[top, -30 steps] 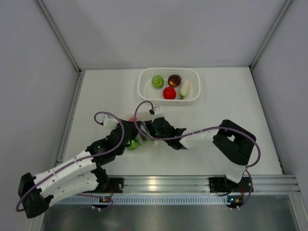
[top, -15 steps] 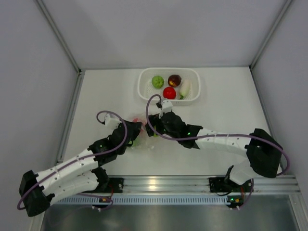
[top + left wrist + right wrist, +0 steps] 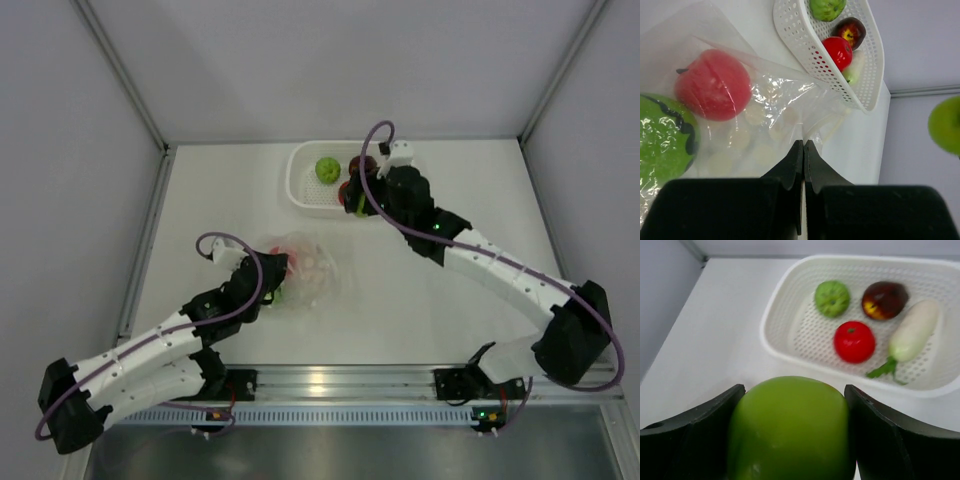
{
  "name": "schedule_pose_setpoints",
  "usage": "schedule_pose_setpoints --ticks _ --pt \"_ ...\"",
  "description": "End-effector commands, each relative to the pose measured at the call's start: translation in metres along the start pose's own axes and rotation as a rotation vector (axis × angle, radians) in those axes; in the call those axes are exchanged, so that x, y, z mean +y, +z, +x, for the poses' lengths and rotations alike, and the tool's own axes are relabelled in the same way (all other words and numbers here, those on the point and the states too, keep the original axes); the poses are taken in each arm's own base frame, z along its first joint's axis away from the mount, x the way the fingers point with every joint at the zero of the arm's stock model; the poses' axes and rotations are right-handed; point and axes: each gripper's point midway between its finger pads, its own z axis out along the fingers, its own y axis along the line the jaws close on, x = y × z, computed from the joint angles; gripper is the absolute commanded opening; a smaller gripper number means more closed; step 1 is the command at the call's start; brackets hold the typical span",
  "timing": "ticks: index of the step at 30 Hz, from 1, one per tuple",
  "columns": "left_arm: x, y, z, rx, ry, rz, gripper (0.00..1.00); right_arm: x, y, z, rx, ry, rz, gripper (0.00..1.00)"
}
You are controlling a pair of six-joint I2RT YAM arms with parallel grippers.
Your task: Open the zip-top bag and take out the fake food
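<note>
The clear zip-top bag (image 3: 312, 272) lies crumpled on the table left of centre. My left gripper (image 3: 277, 270) is shut on its film, and the left wrist view shows the jaws (image 3: 803, 146) pinched together on the plastic. A red fruit (image 3: 712, 85) and a striped green fruit (image 3: 662, 140) are still inside the bag (image 3: 775, 105). My right gripper (image 3: 356, 193) has a green fruit (image 3: 792, 430) between its wide-open jaws and holds it above the near edge of the white basket (image 3: 775, 340).
The basket (image 3: 300, 185) at the back centre holds a green ball (image 3: 832, 298), a maroon fruit (image 3: 885, 300), a red ball (image 3: 854, 341) and a white radish-like piece (image 3: 914, 332). Grey walls enclose the table on three sides.
My right gripper has left the bag and swung back and right to the basket, carrying the green fruit. The bag has spread out. My left gripper has stayed pinched on it.
</note>
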Motion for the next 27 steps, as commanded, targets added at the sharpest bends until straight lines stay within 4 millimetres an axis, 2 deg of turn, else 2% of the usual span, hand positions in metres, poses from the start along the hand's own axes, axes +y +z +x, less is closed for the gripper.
schedule_pose_setpoints --ticks 1,3,4,6,7,9,10,13,15,16,18,19,23,26,27 --pt "-0.002 -0.004 -0.011 -0.032 0.007 0.018 0.00 -0.034 0.044 -0.027 0.029 -0.058 0.099 0.50" --pt "-0.003 -0.006 -0.015 -0.039 0.012 0.022 0.00 -0.043 0.066 -0.032 0.048 -0.092 0.120 0.50" --pt "-0.005 -0.007 -0.017 -0.046 0.012 0.024 0.00 -0.047 0.086 -0.035 0.062 -0.100 0.140 0.51" --pt "-0.005 -0.010 -0.021 -0.053 0.023 0.021 0.00 -0.051 0.108 -0.035 0.085 -0.134 0.149 0.51" --pt "-0.007 -0.011 -0.023 -0.055 0.028 0.024 0.00 -0.050 0.127 -0.033 0.106 -0.139 0.152 0.51" --pt "-0.012 -0.015 -0.028 -0.064 0.037 0.038 0.00 -0.047 0.146 -0.027 0.130 -0.155 0.133 0.52" --pt "-0.014 -0.016 -0.030 -0.065 0.040 0.044 0.00 -0.043 0.163 -0.022 0.141 -0.157 0.121 0.52" --pt "-0.023 -0.020 -0.037 -0.077 0.052 0.062 0.00 -0.036 0.186 -0.008 0.167 -0.160 0.085 0.55" --pt "-0.030 -0.022 -0.041 -0.083 0.066 0.073 0.00 -0.030 0.196 0.000 0.176 -0.162 0.071 0.59" --pt "-0.033 -0.023 -0.042 -0.083 0.069 0.078 0.00 -0.028 0.199 0.003 0.181 -0.161 0.065 0.66" --pt "-0.039 -0.024 -0.043 -0.084 0.079 0.083 0.00 -0.022 0.203 0.002 0.176 -0.162 0.047 0.75" --pt "-0.041 -0.023 -0.043 -0.083 0.082 0.085 0.00 -0.021 0.205 0.005 0.181 -0.165 0.046 0.99" --pt "-0.048 -0.022 -0.042 -0.076 0.084 0.088 0.00 -0.021 0.203 -0.008 0.165 -0.166 0.067 0.99" --pt "-0.057 -0.022 -0.043 -0.070 0.079 0.096 0.00 -0.019 0.181 -0.035 0.109 -0.168 0.071 0.99" --pt "-0.059 -0.021 -0.042 -0.067 0.081 0.097 0.00 -0.024 0.181 -0.024 0.132 -0.162 0.083 0.99"
